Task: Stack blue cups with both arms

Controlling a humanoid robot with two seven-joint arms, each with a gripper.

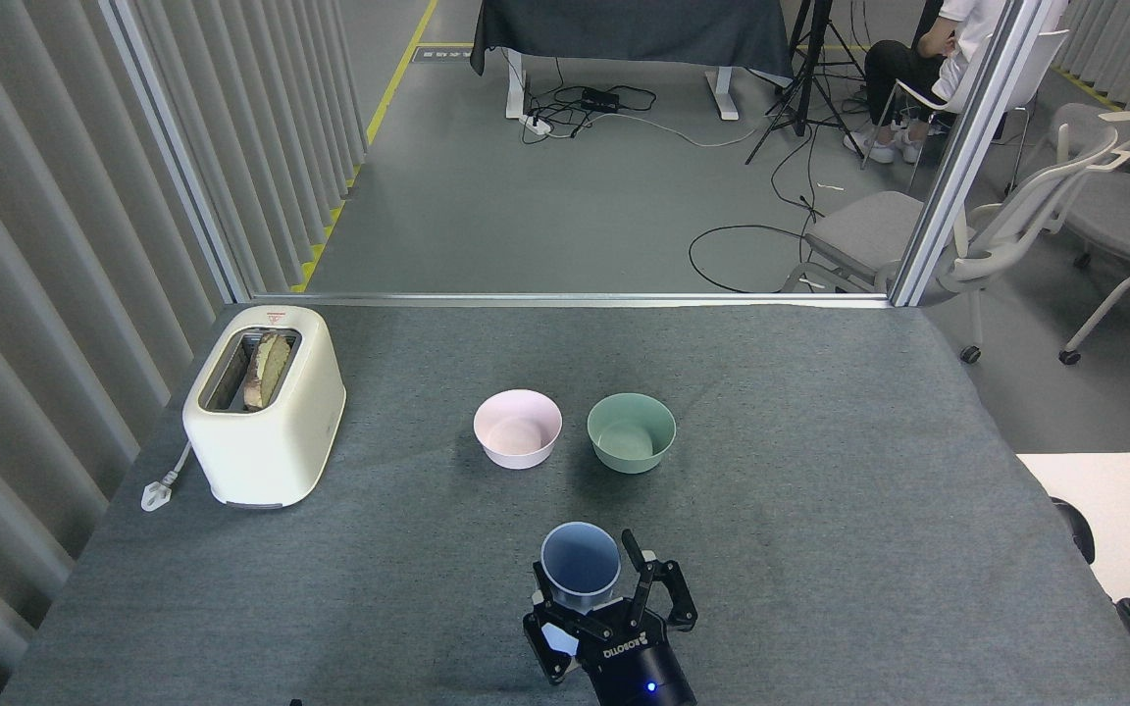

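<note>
Our counter (pixel 820 549) has bare grey cloth left and right of centre; pink bowl (pixel 517 428) and green bowl (pixel 631 432) sit farther back. Light-blue cup (pixel 580 564) stands upright near the front edge. Our right end effector (pixel 596 606) has its fingers spread around it, whether touching we can't tell.

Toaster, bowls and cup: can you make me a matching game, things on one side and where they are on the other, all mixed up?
Things:
1. toaster
2. pink bowl
3. green bowl
4. blue cup

Places:
A. nearest me, at the black pincer
B. far left, bread in its slot
C. right one of the pair
D. left one of the pair

Pairs: 1-B, 2-D, 3-C, 4-A
</note>
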